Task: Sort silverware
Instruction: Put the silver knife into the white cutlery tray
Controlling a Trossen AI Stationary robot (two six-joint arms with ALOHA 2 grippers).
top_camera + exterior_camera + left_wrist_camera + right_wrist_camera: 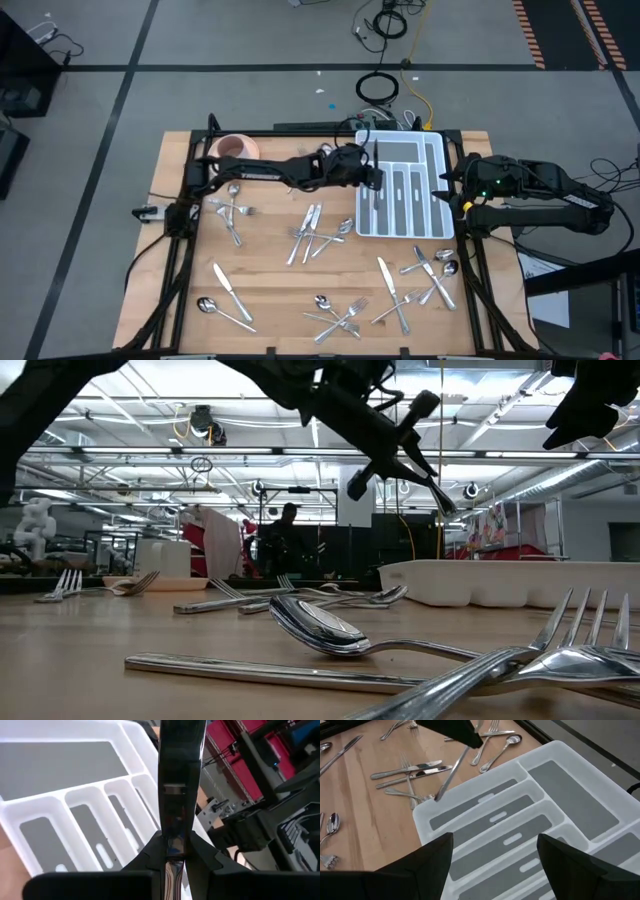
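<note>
Silverware lies scattered on the wooden table in loose heaps point(315, 232), point(420, 280), point(340, 315), point(228, 295), point(232, 210). My left gripper point(372, 177) reaches across to the left rim of the white divided tray point(362, 228) and is shut on a flat silver table knife point(451, 774). The knife's free end point(437, 797) hangs just above the tray's point(425, 820) leftmost long slot. My right gripper point(495, 870) stands open over the tray's right side point(447, 190), with nothing between its fingers. My left gripper pinches the knife near its middle between its two fingers point(149, 857), which lie across it. The knife runs on past the fingertips point(432, 482), slanting down toward the tray. It is lifted clear of table and tray.
A pink bowl point(236, 147) stands at the far left corner. The tray point(75, 795) has several long slots and one wide one. Spoons and forks point(320, 628) lie near the front edge. Cables point(380, 88) lie on the floor beyond the table.
</note>
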